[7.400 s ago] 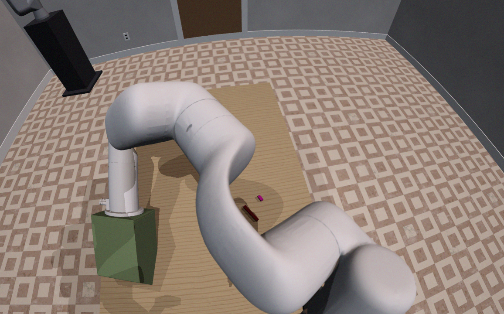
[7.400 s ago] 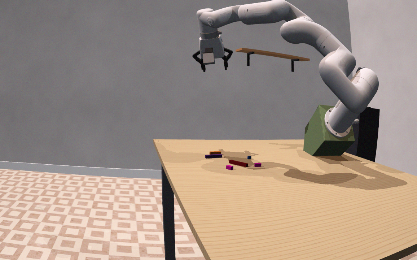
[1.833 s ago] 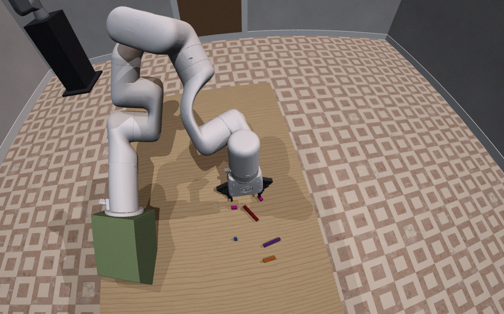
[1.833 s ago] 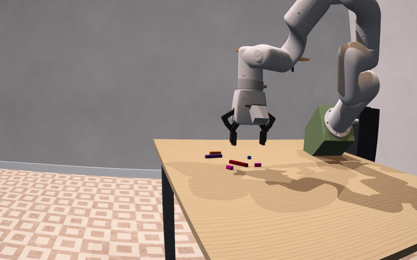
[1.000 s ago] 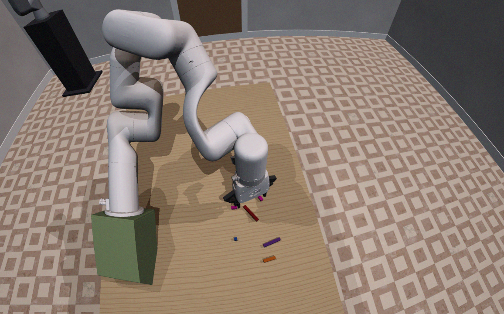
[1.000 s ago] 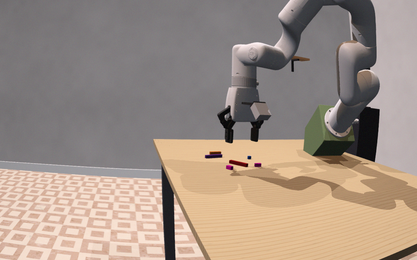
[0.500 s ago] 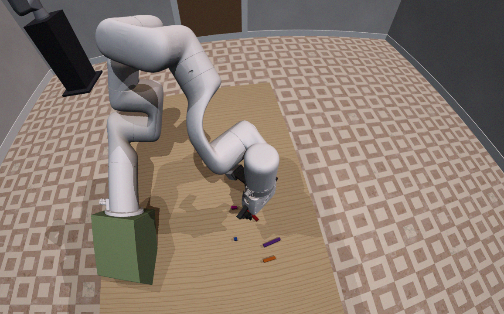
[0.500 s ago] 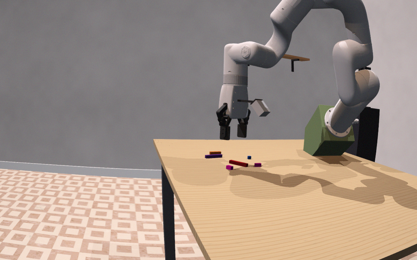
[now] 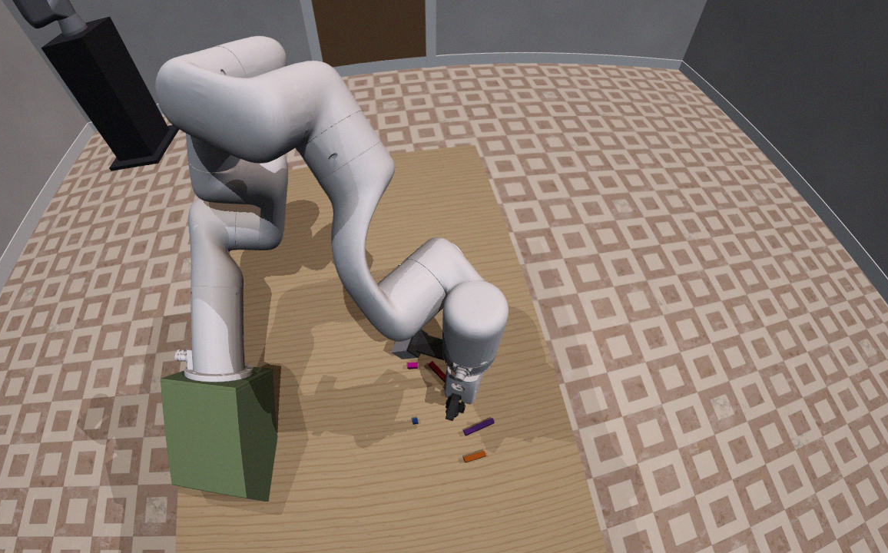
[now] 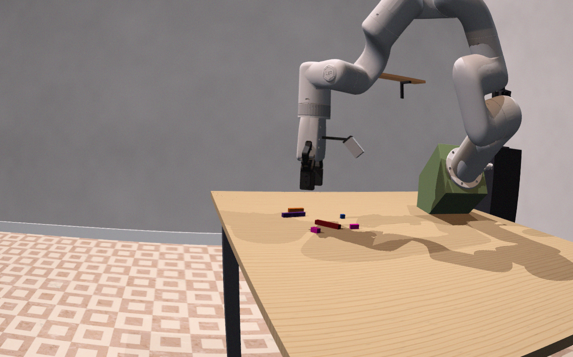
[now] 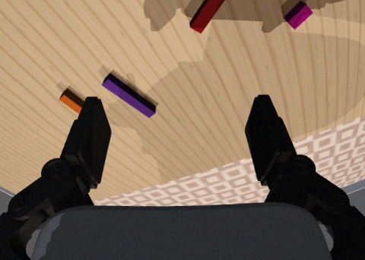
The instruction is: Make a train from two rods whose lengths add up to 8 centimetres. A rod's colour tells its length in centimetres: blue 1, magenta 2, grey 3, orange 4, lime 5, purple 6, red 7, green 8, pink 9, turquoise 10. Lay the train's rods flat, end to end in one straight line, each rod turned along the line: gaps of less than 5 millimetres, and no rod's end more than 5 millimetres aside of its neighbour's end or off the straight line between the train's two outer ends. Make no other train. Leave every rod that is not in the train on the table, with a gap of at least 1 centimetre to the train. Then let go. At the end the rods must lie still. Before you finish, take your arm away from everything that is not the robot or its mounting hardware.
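Hovering, my gripper [image 9: 455,408] [image 10: 311,182] [image 11: 178,112] shows in the top view near the purple rod [image 9: 478,426] [image 10: 293,214] [image 11: 129,96], perhaps to pair it with a magenta. Outside, its tips hang above the rods; by wrist, they're spread wide, holding nothing, purple ahead between them.

2 magenta rods [image 9: 412,365], 1 red rod [image 9: 437,372] partly hidden, 1 blue [image 9: 415,421], 1 purple [image 9: 478,426], 1 orange rod [image 9: 474,456], wooden table [image 9: 365,501]

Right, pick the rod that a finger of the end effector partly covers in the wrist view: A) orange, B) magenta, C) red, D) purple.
A: the orange rod runs out of sight behind one black finger in the wrist view.
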Tool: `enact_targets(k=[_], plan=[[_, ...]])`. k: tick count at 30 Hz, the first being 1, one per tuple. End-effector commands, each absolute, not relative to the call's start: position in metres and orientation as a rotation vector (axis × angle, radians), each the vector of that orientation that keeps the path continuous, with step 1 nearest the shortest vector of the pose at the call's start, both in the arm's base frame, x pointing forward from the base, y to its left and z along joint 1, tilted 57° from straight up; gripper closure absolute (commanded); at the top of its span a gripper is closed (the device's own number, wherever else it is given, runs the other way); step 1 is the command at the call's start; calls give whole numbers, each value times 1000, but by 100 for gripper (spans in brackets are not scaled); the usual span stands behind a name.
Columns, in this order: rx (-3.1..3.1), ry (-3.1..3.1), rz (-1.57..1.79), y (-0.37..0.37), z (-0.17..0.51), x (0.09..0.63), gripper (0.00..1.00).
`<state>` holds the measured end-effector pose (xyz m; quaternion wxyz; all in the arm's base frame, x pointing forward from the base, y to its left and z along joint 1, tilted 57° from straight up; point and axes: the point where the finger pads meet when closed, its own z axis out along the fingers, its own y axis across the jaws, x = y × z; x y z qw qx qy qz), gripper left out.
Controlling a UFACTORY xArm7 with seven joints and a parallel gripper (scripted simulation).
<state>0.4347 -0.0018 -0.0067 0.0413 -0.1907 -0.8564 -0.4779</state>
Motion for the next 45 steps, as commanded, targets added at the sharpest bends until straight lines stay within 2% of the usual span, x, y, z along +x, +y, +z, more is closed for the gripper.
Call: enact_targets(k=[1, 14, 45], plan=[[-375, -2729, -1511, -13, -24, 440, 0], [71, -2907, -1542, -30, -66, 444, 0], [83, -2910, -1542, -30, -67, 444, 0]])
